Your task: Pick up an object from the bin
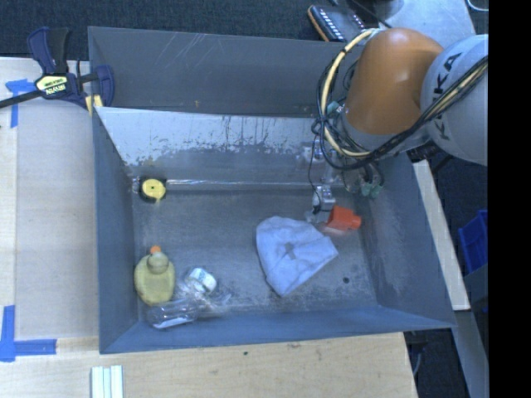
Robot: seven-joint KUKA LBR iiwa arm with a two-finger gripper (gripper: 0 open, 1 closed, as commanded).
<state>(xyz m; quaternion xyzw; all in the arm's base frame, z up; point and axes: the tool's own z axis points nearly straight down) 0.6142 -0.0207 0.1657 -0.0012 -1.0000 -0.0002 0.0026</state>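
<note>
Your gripper [322,204], whose opening you cannot tell from here, hangs low at the right of the bin [112,247] just beside a small orange-red block [343,219] by the pale cloth [292,254]; the block is probably light and stiff, so pinch its flat sides.

You have the gripper [322,199] low at the bin's [249,81] right, just beside an orange block [343,219] (pale blue cloth [292,255] near it).

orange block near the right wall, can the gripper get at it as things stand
Probably yes: the orange block lies uncovered right beside the gripper; the pale cloth lies next to it, not over it.
</note>
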